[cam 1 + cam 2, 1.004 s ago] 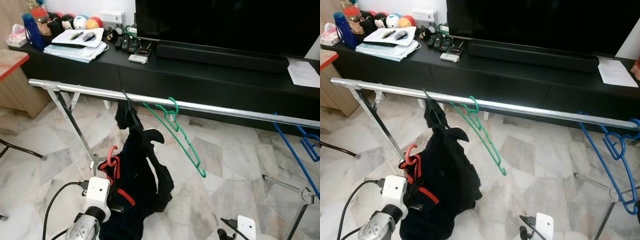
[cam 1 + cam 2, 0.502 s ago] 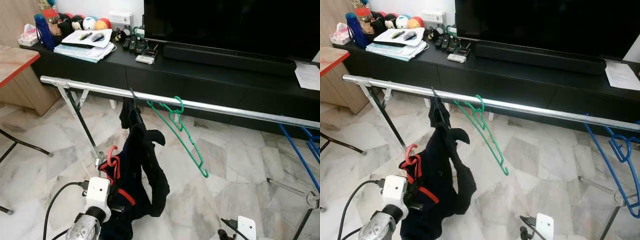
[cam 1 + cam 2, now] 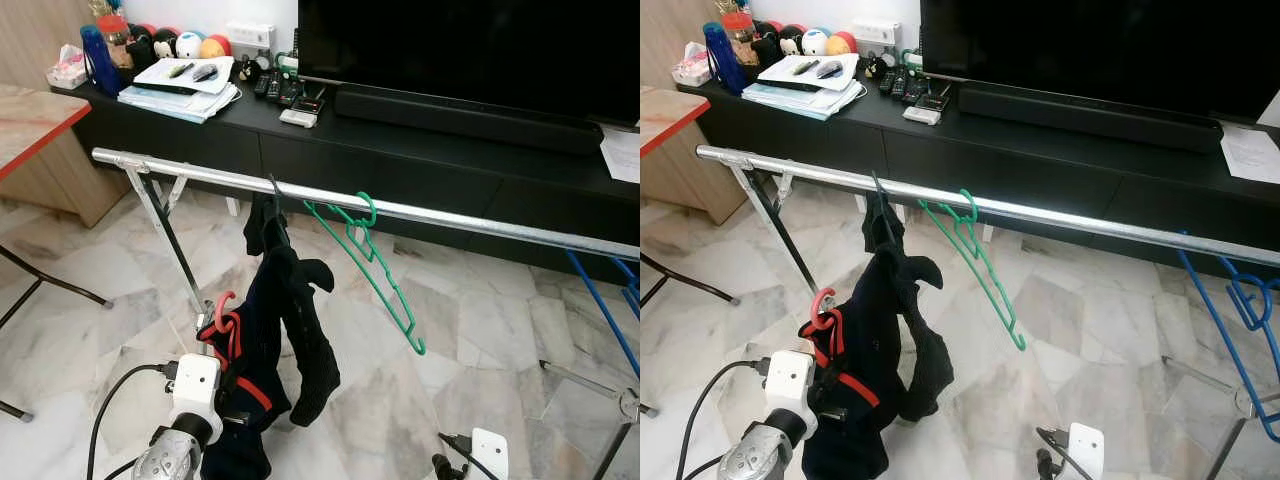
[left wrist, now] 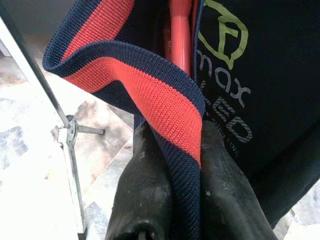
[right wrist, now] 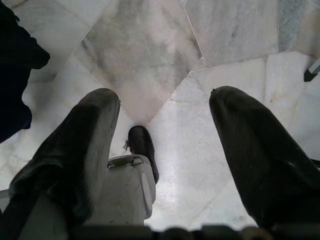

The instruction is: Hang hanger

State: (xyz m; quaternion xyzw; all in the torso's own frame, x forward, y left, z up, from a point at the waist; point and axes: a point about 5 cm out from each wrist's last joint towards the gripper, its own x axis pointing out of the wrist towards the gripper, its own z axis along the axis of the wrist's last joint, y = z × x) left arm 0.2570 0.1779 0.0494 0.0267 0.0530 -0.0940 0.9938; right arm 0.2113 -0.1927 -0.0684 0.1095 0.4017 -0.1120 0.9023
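My left gripper (image 4: 172, 165) pinches the red-and-navy ribbed collar of the dark navy garment (image 3: 275, 330) — it sits on a red plastic hanger (image 3: 224, 318), held low beside the silver metal rail (image 3: 450, 216), below it. My right gripper (image 5: 165, 155) hangs idle over the white marble floor (image 5: 150, 45), fingers spread. A green plastic hanger (image 3: 375, 270) hangs from the rail.

Bright, even indoor light, sharp head views; the silver rail (image 3: 420, 213) glints, close wrist foregrounds slightly soft.
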